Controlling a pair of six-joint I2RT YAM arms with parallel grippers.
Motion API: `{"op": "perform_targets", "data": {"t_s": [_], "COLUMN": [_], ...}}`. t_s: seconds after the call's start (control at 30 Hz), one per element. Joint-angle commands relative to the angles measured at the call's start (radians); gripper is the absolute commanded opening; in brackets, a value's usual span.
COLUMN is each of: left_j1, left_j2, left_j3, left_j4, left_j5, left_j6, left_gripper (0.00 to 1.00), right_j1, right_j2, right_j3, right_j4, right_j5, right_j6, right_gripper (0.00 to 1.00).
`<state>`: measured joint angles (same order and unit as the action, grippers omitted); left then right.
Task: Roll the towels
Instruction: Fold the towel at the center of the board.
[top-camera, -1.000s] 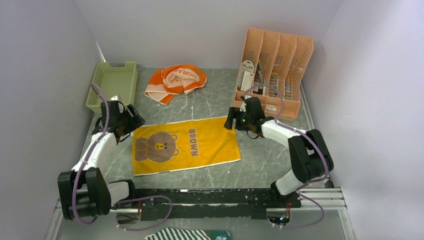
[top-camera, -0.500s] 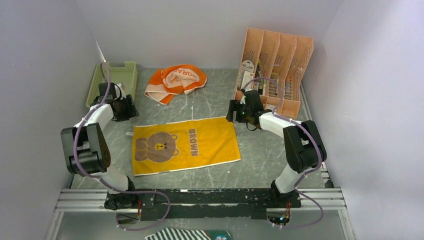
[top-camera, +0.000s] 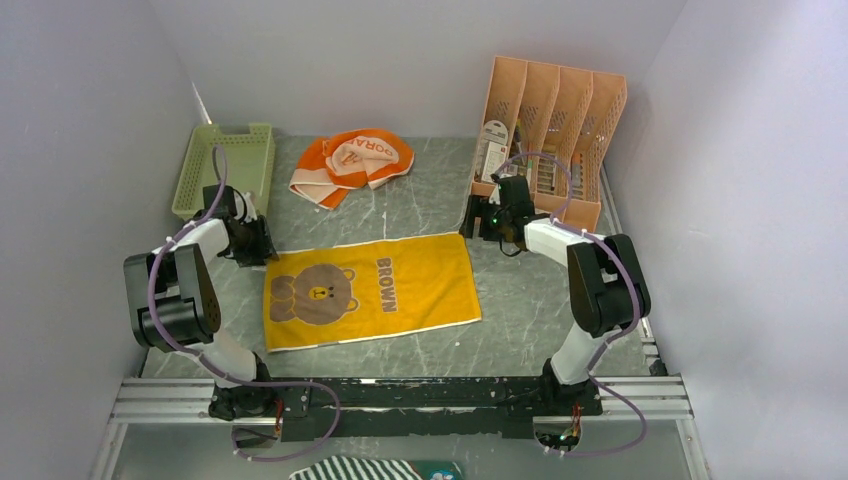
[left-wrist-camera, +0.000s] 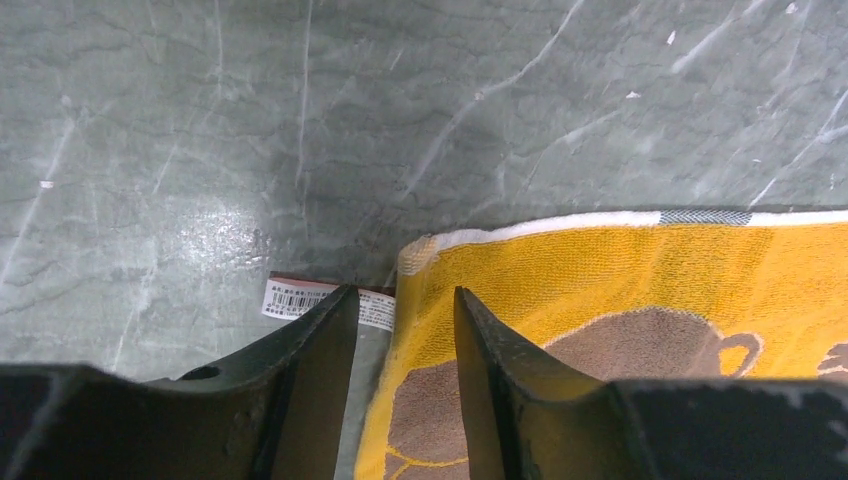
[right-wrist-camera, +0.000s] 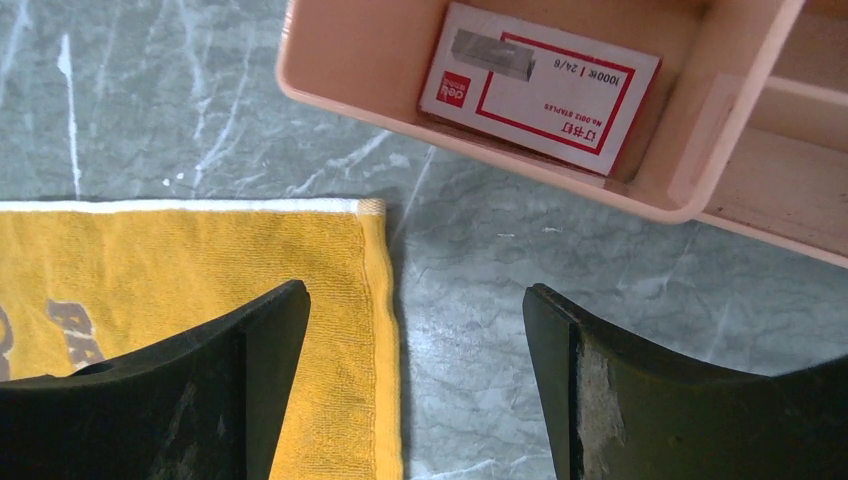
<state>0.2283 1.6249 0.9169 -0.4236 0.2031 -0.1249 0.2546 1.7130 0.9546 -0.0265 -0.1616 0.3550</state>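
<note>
At both far corners of the flat yellow terry towel with brown bear print (top-camera: 370, 290), spread on the grey table (top-camera: 530, 330), long axis left to right: left gripper (left-wrist-camera: 403, 300) narrowly parted astride the far-left corner, right gripper (right-wrist-camera: 415, 292) wide apart over the far-right, clamping nothing.

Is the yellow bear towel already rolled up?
No, the yellow towel lies spread flat on the table, with no fold or roll in it.

We reach both arms forward, elbows raised; our left tool (left-wrist-camera: 400, 295) stands narrowly parted, our right tool (right-wrist-camera: 415, 295) spread wide, both pointing steeply downward.
</note>
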Motion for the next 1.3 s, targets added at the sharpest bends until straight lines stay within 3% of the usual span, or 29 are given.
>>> {"op": "perform_targets", "data": {"t_s": [0.0, 0.17, 0.43, 0.83, 1.1, 1.27], "left_j1": [0.015, 0.044, 0.069, 0.071, 0.071, 0.072], "left_j2": [0.034, 0.042, 0.054, 0.075, 0.082, 0.08], "left_j3": [0.011, 0.054, 0.084, 0.078, 0.079, 0.075], "left_j4": [0.006, 0.014, 0.033, 0.037, 0.036, 0.036], "left_j5": [0.025, 0.027, 0.066, 0.088, 0.096, 0.099], "left_j6": [0.015, 0.004, -0.012, -0.011, -0.014, -0.014], "left_gripper": [0.46, 0.08, 0.07, 0.07, 0.07, 0.07], "right_j1": [-0.009, 0.0, 0.04, 0.11, 0.137, 0.187], "right_j2": [0.027, 0.054, 0.136, 0.188, 0.194, 0.203], "right_j3": [0.018, 0.031, 0.117, 0.139, 0.132, 0.144], "right_j4": [0.021, 0.023, 0.015, 0.013, -0.008, -0.035], "right_j5": [-0.009, 0.051, 0.06, 0.07, 0.138, 0.202], "right_j6": [-0.012, -0.048, -0.106, -0.143, -0.187, -0.227], "right_gripper": [0.79, 0.77, 0.68, 0.61, 0.46, 0.45]}}
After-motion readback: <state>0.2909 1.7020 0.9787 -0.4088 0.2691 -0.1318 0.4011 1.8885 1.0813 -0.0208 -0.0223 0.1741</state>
